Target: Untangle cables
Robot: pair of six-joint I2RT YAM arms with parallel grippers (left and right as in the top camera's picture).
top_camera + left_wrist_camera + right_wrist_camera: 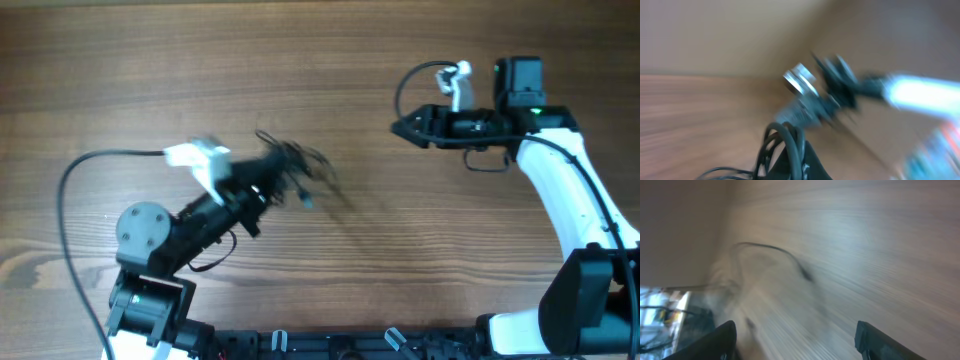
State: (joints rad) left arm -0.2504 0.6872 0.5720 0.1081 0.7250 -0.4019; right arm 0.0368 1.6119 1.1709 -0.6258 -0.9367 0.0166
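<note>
The cables (292,163) are a small black bunch left of the table's middle, motion-blurred, with one plug (305,201) trailing below it. My left gripper (268,186) reaches up and right from the lower left and is shut on the bunch. In the left wrist view the cords (786,148) loop over the dark fingers (812,167). My right gripper (397,127) points left at the upper right, well apart from the bunch. In the right wrist view it (800,345) stands open with nothing between its fingers, and a blurred cord (771,249) lies ahead of it.
The left arm's thick black wiring (66,196) arcs over the table at the far left. The right arm's own wire (404,86) loops behind its gripper. A black rail (330,343) runs along the table's front edge. Both wrist views are smeared by motion.
</note>
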